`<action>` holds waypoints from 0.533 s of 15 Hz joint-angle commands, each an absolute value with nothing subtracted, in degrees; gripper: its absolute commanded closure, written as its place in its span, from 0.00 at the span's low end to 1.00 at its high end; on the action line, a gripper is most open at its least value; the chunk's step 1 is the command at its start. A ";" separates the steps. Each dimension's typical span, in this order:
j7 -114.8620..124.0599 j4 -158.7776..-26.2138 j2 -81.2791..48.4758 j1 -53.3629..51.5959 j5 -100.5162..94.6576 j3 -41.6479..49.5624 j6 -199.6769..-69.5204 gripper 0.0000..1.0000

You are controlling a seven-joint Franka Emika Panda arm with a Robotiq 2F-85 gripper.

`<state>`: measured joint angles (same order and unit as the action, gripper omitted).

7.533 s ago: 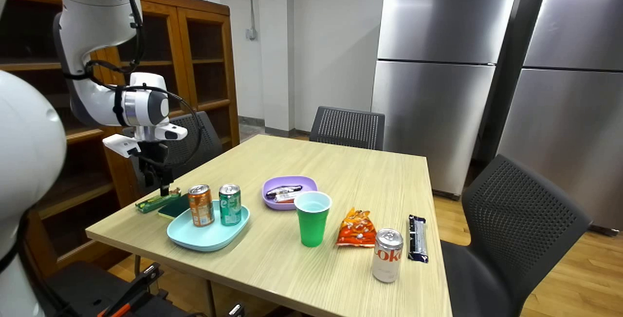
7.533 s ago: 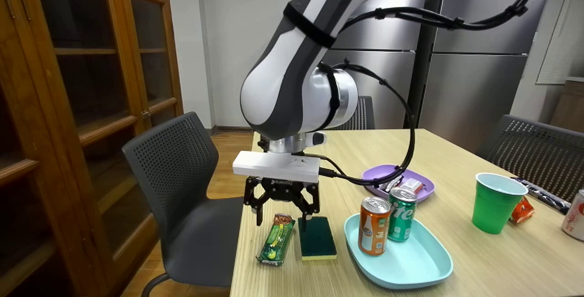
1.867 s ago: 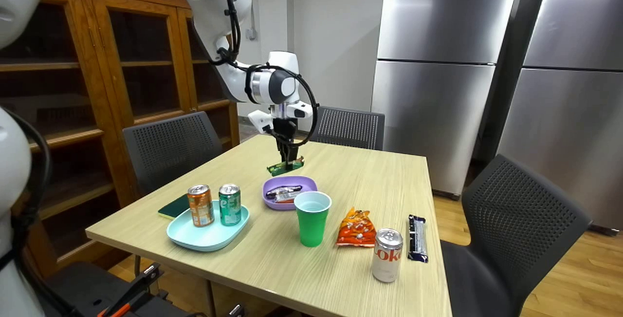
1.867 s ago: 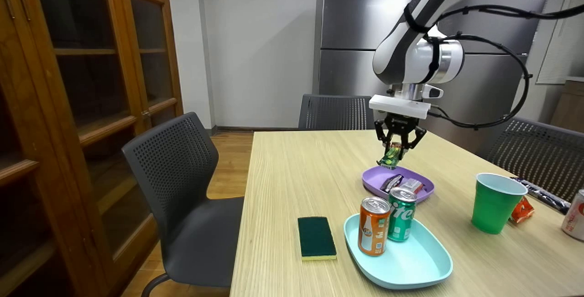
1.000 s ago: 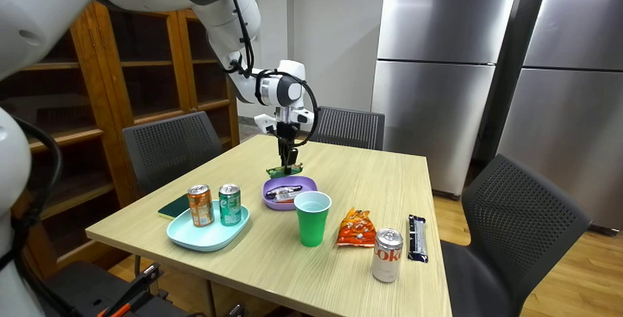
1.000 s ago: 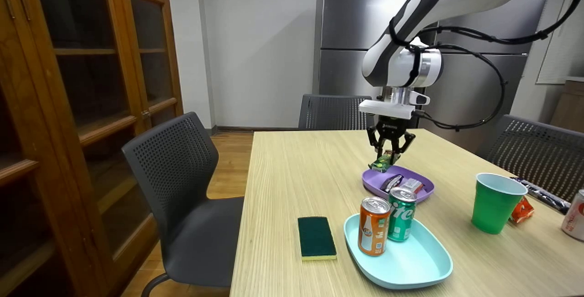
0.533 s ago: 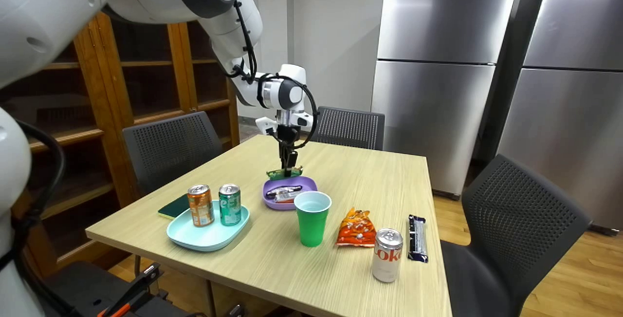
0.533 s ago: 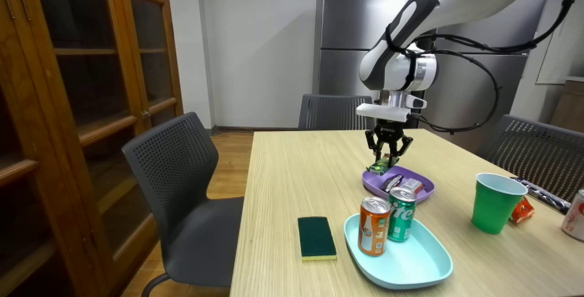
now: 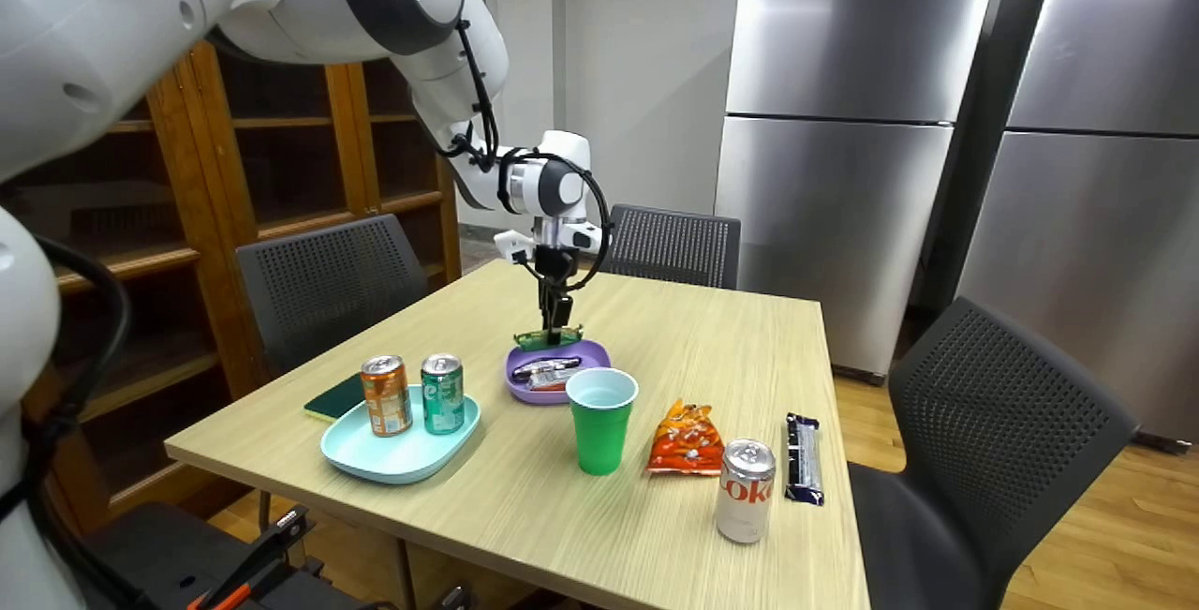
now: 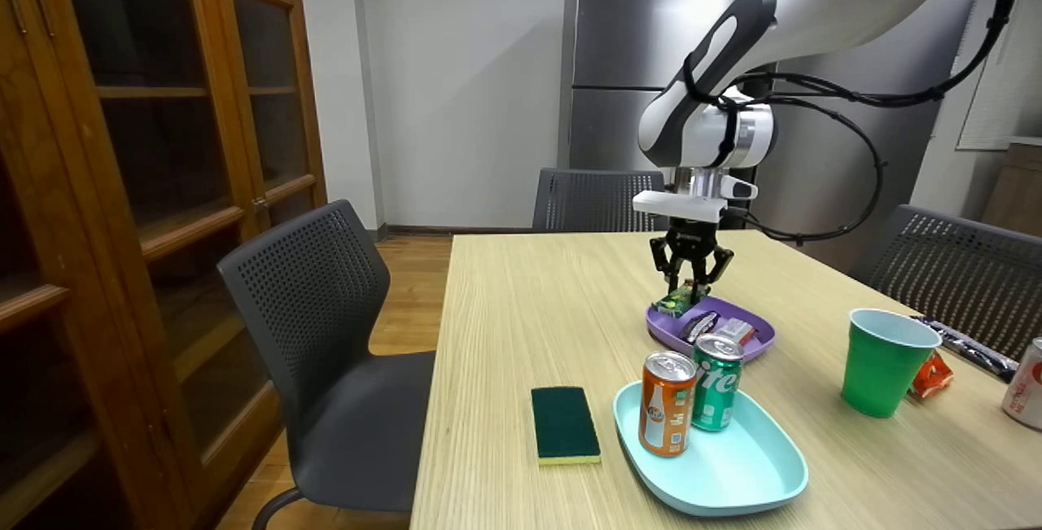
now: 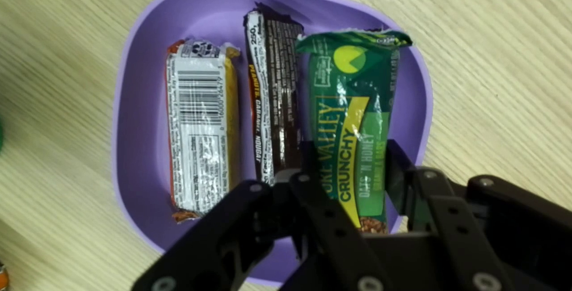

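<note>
Crinkly-wrapped green bar (image 11: pixel 351 125), lower than before, tight between black fingers (image 11: pixel 397 170), over smooth, rounded purple dish (image 11: pixel 143 116)

Arm (image 9: pixel 290 1) outstretched, pincer (image 11: pixel 351 161) pointing down.
Fingers (image 11: pixel 399 175) drawn partway together in a hold; their very tips are hard to make out in both exterior views.
</note>
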<state>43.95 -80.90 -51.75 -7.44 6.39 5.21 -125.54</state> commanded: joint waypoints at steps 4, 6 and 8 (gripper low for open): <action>45.31 -77.99 -53.12 -7.04 6.74 5.09 -123.55 0.34; 44.97 -78.94 -52.24 -7.09 6.66 5.07 -124.05 0.22; 42.76 -83.11 -48.73 -6.93 6.62 4.51 -126.18 0.07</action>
